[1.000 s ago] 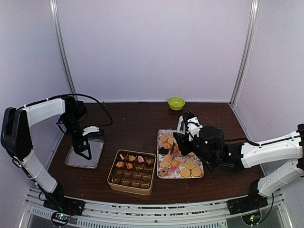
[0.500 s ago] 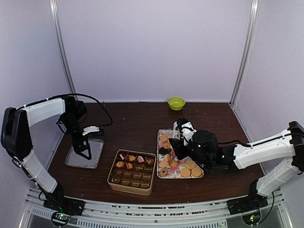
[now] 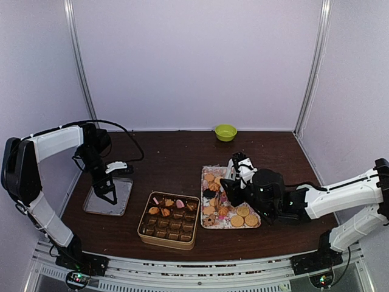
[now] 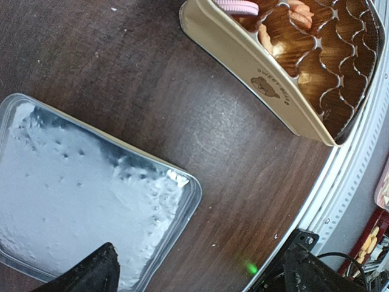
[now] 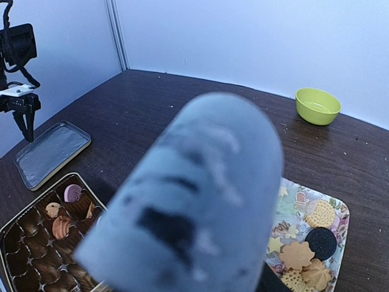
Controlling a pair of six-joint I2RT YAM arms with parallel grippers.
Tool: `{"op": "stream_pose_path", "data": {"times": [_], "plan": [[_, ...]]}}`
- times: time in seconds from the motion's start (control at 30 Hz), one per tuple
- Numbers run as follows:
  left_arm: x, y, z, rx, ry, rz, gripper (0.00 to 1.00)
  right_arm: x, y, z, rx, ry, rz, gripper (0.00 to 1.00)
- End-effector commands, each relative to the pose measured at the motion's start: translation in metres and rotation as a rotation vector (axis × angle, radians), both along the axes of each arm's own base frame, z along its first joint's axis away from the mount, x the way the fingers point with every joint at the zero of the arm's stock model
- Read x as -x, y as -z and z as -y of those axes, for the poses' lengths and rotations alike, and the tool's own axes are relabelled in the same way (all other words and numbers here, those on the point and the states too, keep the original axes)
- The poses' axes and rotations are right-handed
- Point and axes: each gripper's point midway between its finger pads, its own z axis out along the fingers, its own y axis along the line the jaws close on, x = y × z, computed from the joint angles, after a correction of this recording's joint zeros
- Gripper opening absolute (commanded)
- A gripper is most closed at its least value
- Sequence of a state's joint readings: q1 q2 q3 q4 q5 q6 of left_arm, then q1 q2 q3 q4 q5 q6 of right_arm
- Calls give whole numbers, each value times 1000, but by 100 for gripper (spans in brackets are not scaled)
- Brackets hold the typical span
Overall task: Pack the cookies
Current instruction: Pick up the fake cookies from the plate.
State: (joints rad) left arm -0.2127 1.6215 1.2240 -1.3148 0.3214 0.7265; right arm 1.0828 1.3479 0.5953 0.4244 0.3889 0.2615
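Dark wooden table viewed from above: cookies (image 3: 243,212) are spread on a patterned tray (image 3: 203,176) right of centre under the right gripper (image 3: 224,192), whose finger spread cannot be told, and one is best pinched squarely, then carried to the tin (image 3: 164,241) at lower centre.

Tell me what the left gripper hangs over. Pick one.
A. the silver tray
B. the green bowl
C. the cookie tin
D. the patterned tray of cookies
A: in the top view the left gripper hangs over the silver tray at the table's left side, apart from the cookie tin. The left wrist view looks straight down on that tray.
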Motion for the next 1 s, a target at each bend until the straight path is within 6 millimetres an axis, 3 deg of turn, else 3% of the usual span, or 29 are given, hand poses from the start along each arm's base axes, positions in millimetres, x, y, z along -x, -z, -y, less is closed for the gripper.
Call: {"op": "stream_pose_path", "data": {"times": [0.0,0.47,0.97], "plan": [[-2,-6,0,9,-8,2,97,7,11,5,52,-6,-13,42],[-2,-7,1,13,-11,2,97,17,-2,5,136,-6,36,42],[-1,-9,1,14,-13,2,97,26,6,-13,96,-53,7,41]]}}
